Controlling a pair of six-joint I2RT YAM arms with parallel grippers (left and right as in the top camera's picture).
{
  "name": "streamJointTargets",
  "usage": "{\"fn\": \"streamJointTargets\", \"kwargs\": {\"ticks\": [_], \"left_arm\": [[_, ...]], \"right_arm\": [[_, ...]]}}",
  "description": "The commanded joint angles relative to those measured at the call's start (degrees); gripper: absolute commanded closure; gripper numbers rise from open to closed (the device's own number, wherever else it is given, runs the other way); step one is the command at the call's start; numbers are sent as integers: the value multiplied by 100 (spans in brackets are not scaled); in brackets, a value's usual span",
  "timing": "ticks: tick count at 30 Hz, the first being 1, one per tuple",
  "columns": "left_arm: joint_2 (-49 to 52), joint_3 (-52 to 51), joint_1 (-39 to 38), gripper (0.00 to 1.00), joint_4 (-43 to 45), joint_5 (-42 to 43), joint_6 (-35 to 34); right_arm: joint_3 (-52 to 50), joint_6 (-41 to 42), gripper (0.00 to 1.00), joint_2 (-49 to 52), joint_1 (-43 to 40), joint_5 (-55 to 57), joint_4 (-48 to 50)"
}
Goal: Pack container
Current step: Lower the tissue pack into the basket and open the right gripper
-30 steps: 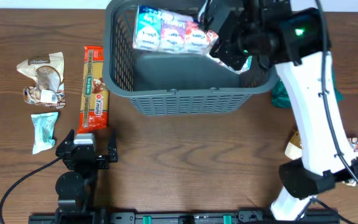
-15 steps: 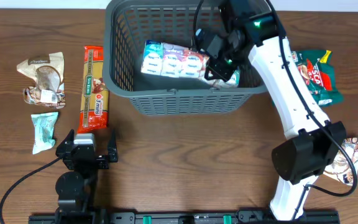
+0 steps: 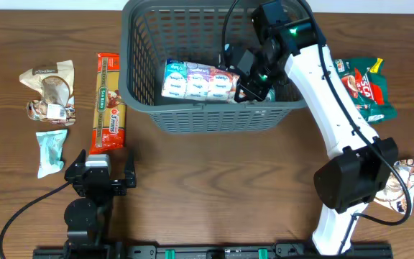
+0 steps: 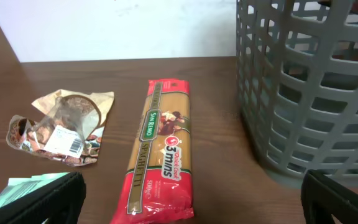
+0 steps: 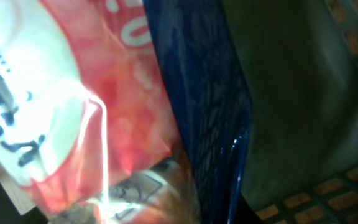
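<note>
The container (image 3: 214,119) is a dark grey slotted basket at the back middle of the table. Inside it, along the front wall, is a multipack of white, blue, purple and red packets (image 3: 198,79). My right gripper (image 3: 246,80) reaches down into the basket and is shut on the right end of that multipack. The right wrist view is filled by the multipack's red and white wrapper (image 5: 61,93), with the basket floor (image 5: 303,93) behind it. My left gripper (image 3: 99,175) rests open near the front edge, just short of a red spaghetti pack (image 3: 110,104).
A crumpled brown bag (image 3: 49,90) and a teal packet (image 3: 51,151) lie at the far left. A green snack bag (image 3: 366,90) lies right of the basket, and another packet (image 3: 402,183) lies by the right arm's base. The spaghetti pack (image 4: 160,162) lies between the left fingers (image 4: 42,199) and the basket wall (image 4: 303,93).
The right gripper has carried the multipack from high at the basket's back down toward the front wall, still above the floor. The arm swung off the green bag. The left arm stayed still.
</note>
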Motion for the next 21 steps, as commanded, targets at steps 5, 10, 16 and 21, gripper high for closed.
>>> {"fn": "streamJointTargets", "kwargs": {"ticks": [5, 10, 16, 21], "left_arm": [[-39, -92, -24, 1, -168, -46, 33], [-39, -92, -24, 1, -166, -48, 33], [-39, -92, -24, 1, -168, -46, 33], [-39, -92, -24, 1, -166, -46, 33]], "right_arm": [[9, -162, 15, -90, 50, -254, -129], [9, -160, 15, -90, 50, -254, -138], [42, 48, 18, -107, 50, -280, 68], [498, 942, 16, -306, 11, 96, 509]]}}
